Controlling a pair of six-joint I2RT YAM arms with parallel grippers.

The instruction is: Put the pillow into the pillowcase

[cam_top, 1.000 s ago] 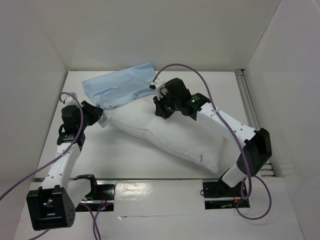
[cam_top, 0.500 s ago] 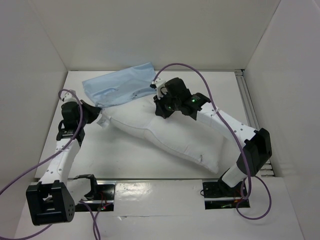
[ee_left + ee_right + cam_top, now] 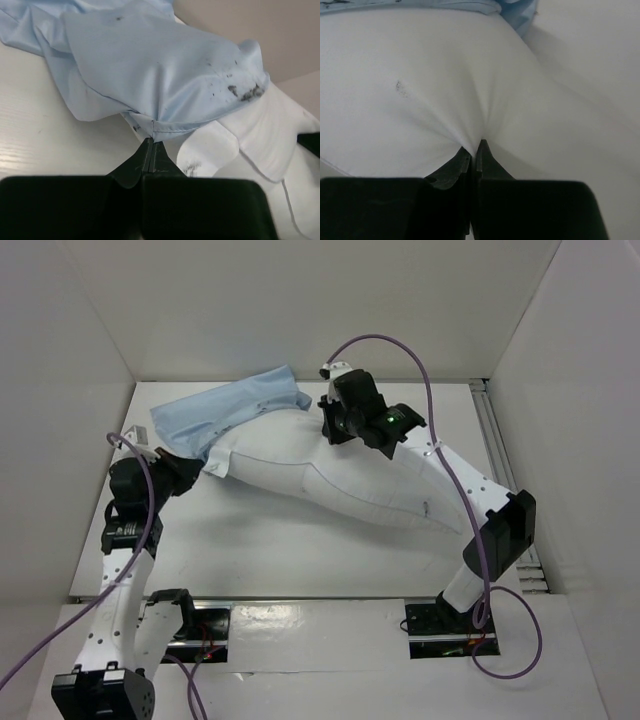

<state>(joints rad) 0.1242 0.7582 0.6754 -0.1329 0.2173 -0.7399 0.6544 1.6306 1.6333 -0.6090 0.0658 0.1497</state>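
White table (image 3: 300,560), white walls on three sides. Pillow (image 3: 350,490) lies slantwise across the middle, its far-left end tucked just inside the mouth of the pillowcase (image 3: 225,412), which lies bunched toward the far-left corner. Most of the pillow is bare. Left gripper (image 3: 151,149): jaws pressed together, a fold of the case's lower hem pinched at the tips. Right gripper (image 3: 474,149): also closed, nipping a pucker of white pillow cloth near the case mouth. Step in hand, as I judge it, is feeding the pillow deeper. To do it well, the left should hold the hem taut toward the near side. The right should push along the pillow's length in short strokes, then regrip further back. The hem pinch is thin and may slip.
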